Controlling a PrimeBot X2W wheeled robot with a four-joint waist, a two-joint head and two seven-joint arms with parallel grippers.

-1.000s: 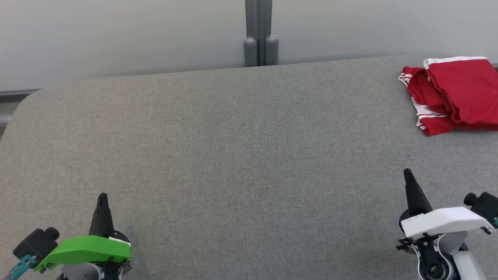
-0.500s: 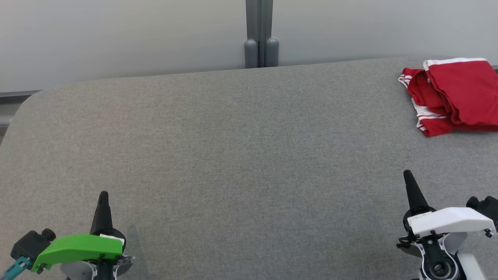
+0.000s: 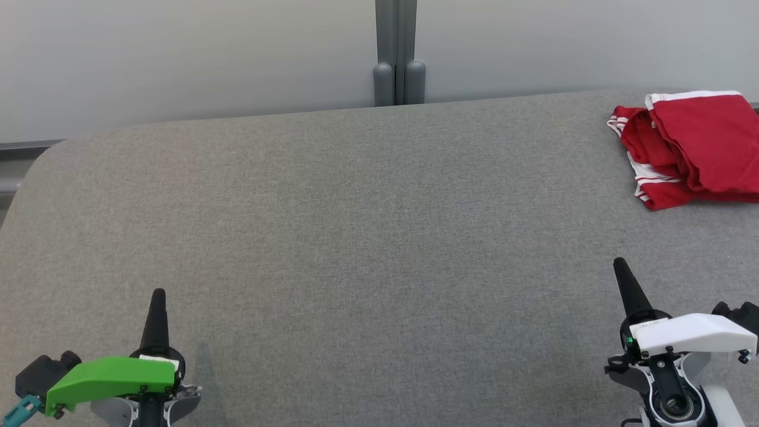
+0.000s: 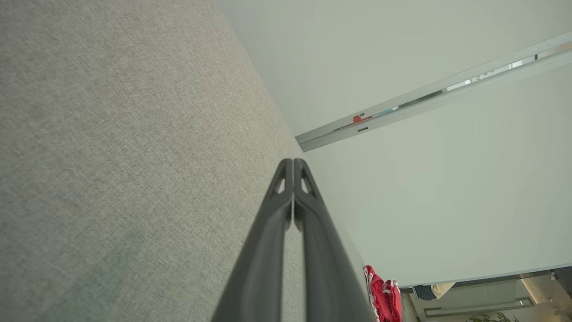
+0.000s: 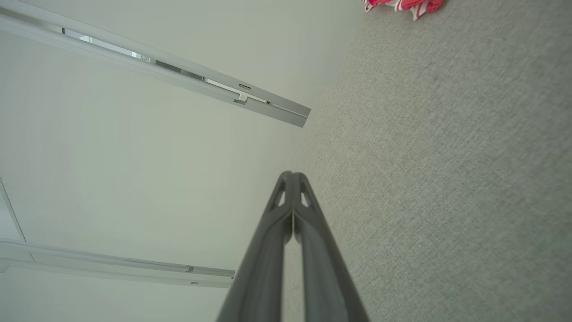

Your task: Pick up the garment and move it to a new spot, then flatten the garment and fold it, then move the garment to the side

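Red garment (image 3: 705,142), broad from the head, a sliver from each wrist.

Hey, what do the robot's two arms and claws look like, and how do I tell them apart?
The left claw sits under a bright green cover with a teal plug beside it. The right claw sits under a white cover with a small green light. Each has two long, dark, tapering fingers with small triangular cut-outs near the tips.

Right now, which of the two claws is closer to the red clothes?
The right gripper, with the white cover: it is nearer the red garment. The left gripper, green-covered, sits far off on the other side.
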